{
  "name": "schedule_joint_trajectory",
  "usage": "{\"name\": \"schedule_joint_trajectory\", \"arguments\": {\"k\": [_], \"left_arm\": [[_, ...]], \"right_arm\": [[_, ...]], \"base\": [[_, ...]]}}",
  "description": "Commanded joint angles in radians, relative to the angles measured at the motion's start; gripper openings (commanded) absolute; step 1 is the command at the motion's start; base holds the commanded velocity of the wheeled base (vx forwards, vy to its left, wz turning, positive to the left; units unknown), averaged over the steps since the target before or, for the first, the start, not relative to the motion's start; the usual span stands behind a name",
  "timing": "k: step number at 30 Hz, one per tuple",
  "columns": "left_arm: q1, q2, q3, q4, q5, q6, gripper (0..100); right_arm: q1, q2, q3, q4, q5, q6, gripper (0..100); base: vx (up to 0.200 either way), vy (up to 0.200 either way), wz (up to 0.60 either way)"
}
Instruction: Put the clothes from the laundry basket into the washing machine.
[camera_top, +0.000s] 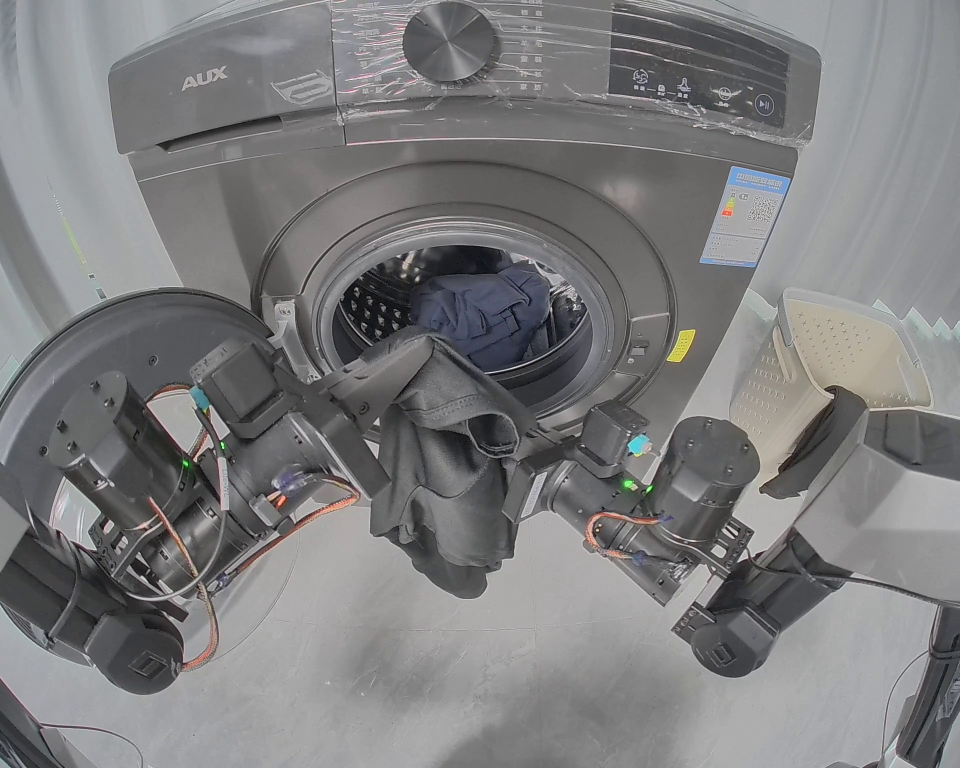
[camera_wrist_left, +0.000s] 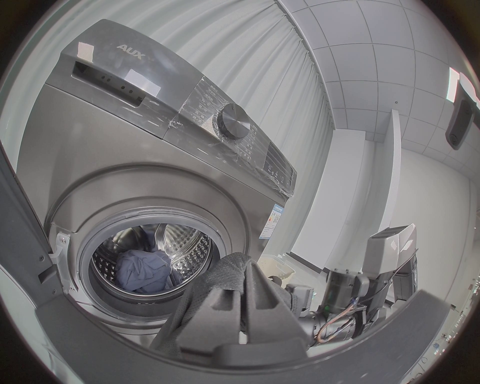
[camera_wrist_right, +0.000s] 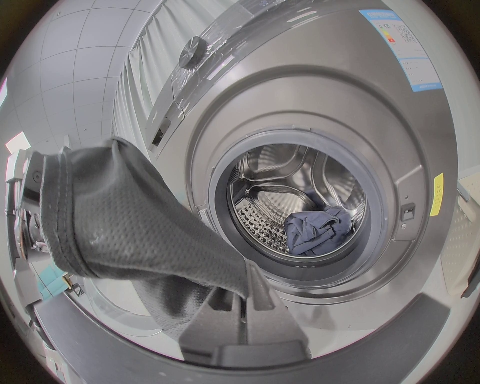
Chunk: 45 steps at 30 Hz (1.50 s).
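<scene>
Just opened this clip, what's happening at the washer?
Both arms hold one dark grey garment in front of the open washing machine. The left gripper pinches its upper edge at the opening, and the right gripper grips a fold farther right. A navy garment already lies in the drum. The laundry basket stands to the right.

Dark grey mesh-weave fabric garment (camera_top: 445, 450); navy blue crumpled cloth (camera_top: 485, 315); shiny silver perforated steel drum (camera_wrist_right: 260, 225); gunmetal grey washing machine (camera_top: 250, 190); cream perforated plastic laundry basket (camera_top: 775, 385)
</scene>
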Motion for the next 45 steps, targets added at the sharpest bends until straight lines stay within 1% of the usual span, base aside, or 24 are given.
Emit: {"name": "schedule_joint_trajectory", "arguments": {"k": [1, 4, 6, 9, 10, 11, 12, 13, 16, 17, 19, 25, 30, 31, 38, 41, 42, 45], "left_arm": [[0.001, 0.019, 0.004, -0.001, 0.001, -0.009, 0], [-0.002, 0.027, 0.009, -0.001, 0.001, -0.026, 0], [-0.005, 0.030, 0.010, -0.001, 0.001, -0.026, 0], [-0.013, 0.027, 0.035, -0.002, 0.001, -0.018, 0], [-0.014, 0.025, 0.041, -0.002, 0.001, -0.016, 0], [-0.022, 0.018, 0.070, -0.002, -0.005, -0.015, 100], [-0.030, 0.014, 0.083, -0.001, -0.011, -0.024, 100], [-0.036, 0.018, 0.089, -0.001, -0.014, -0.027, 100], [-0.057, 0.060, 0.090, -0.001, -0.013, -0.027, 100], [-0.069, 0.079, 0.093, -0.001, -0.005, -0.026, 100], [-0.085, 0.108, 0.095, -0.001, 0.000, -0.027, 100], [-0.086, 0.206, 0.101, -0.002, -0.005, -0.027, 100], [-0.086, 0.263, 0.104, -0.002, -0.006, -0.015, 100], [-0.086, 0.281, 0.107, -0.004, -0.006, -0.009, 100], [-0.083, 0.327, 0.124, -0.004, -0.002, -0.001, 100], [-0.088, 0.344, 0.136, -0.004, -0.003, 0.010, 100], [-0.088, 0.355, 0.147, -0.005, -0.006, 0.025, 100], [-0.088, 0.386, 0.155, -0.007, -0.008, 0.063, 100]], "right_arm": [[0.003, -0.108, 0.078, 0.000, 0.000, -0.004, 0], [0.005, -0.234, 0.193, 0.011, 0.003, -0.004, 0], [0.009, -0.282, 0.247, 0.012, 0.010, -0.004, 0], [0.037, -0.369, 0.368, 0.009, 0.024, -0.002, 0], [0.040, -0.377, 0.377, 0.009, 0.026, -0.002, 0], [0.052, -0.417, 0.419, 0.006, 0.032, -0.001, 0], [0.055, -0.438, 0.434, 0.006, 0.033, -0.001, 0], [0.054, -0.455, 0.439, 0.003, 0.035, -0.001, 0], [0.043, -0.475, 0.425, 0.006, 0.059, -0.007, 0], [0.041, -0.478, 0.419, 0.004, 0.064, -0.010, 0], [0.041, -0.481, 0.403, 0.001, 0.066, -0.014, 0], [0.040, -0.515, 0.362, 0.001, 0.064, -0.013, 0], [0.040, -0.516, 0.351, 0.001, 0.063, -0.013, 0], [0.038, -0.516, 0.353, 0.001, 0.063, -0.013, 0], [0.037, -0.513, 0.339, 0.000, 0.059, -0.013, 0], [0.017, -0.507, 0.318, 0.003, 0.052, -0.011, 0], [0.003, -0.506, 0.302, 0.004, 0.052, -0.011, 0], [-0.003, -0.504, 0.288, 0.004, 0.052, -0.010, 0]], "base": [[0.000, 0.000, 0.00], [0.000, 0.000, 0.00], [0.000, 0.000, 0.00], [0.000, 0.000, 0.00], [0.000, 0.000, 0.00], [0.000, 0.000, 0.00], [0.000, 0.000, 0.00], [0.000, 0.000, 0.00], [0.000, 0.000, 0.00], [0.000, 0.000, 0.00], [0.000, 0.000, 0.00], [0.000, 0.000, 0.00], [0.000, 0.000, 0.00], [0.000, 0.000, 0.00], [0.000, 0.000, 0.00], [0.000, 0.000, 0.00], [0.000, 0.000, 0.00], [0.000, 0.000, 0.00]]}}
